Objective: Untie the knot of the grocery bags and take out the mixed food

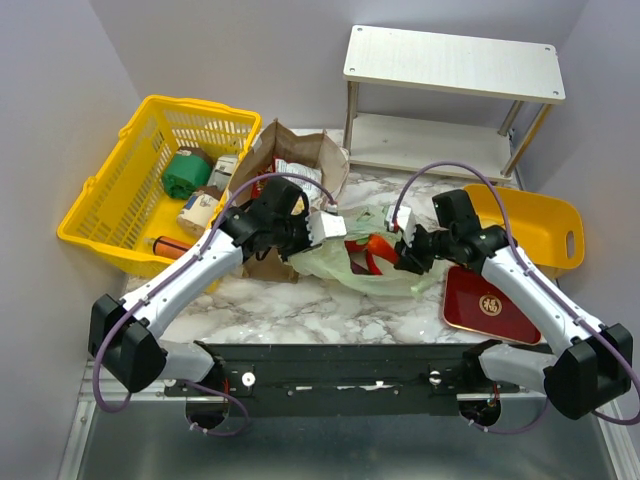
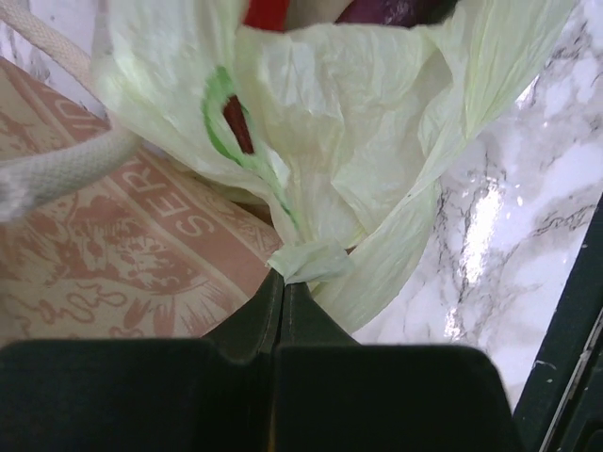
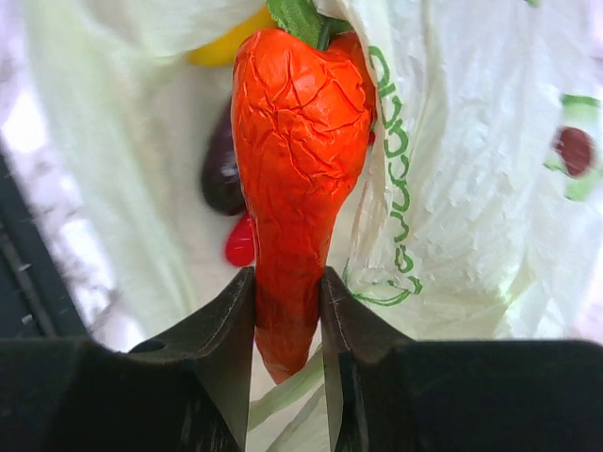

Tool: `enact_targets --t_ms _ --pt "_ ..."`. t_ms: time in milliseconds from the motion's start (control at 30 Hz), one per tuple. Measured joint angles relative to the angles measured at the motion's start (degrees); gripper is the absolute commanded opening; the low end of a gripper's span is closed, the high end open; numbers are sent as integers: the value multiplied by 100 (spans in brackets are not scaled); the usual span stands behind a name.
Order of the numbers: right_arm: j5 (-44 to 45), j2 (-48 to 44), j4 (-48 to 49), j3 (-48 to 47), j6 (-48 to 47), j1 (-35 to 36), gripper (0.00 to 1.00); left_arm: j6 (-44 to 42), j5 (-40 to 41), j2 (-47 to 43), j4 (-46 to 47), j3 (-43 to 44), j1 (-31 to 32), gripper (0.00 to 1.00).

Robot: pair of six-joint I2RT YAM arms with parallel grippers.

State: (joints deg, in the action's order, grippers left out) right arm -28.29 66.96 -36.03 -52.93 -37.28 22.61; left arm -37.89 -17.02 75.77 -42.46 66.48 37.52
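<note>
Pale green plastic bag (image 2: 377,141) judged opened, no knot seen; food removal barely begun.
L gripper (image 2: 285,284) was pressed shut on a thin, crinkly fold of the bag. R gripper (image 3: 287,292) was pinched on the narrow end of the wrinkled orange carrot (image 3: 297,141) at the bag mouth, on the marble table (image 1: 290,300). Glossy eggplant (image 3: 219,174), yellow fruit (image 3: 221,47) & red chili (image 3: 240,243) were seen inside. Stiff brown paper bag (image 2: 141,226) judged not yet emptied.
</note>
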Motion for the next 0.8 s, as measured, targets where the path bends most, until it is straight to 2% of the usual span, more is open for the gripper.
enact_targets --t_ms 367,567,800 --pt "-1263 114 -988 -109 -1019 0 3 1086 -420 723 890 1202 -76 0" --pt "-1725 -28 -1274 -852 -1217 0 2 1246 -433 719 1003 1161 -146 0" --pt "-1759 -695 -1316 -1008 -1185 -15 1 1360 -474 651 1113 994 -232 0"
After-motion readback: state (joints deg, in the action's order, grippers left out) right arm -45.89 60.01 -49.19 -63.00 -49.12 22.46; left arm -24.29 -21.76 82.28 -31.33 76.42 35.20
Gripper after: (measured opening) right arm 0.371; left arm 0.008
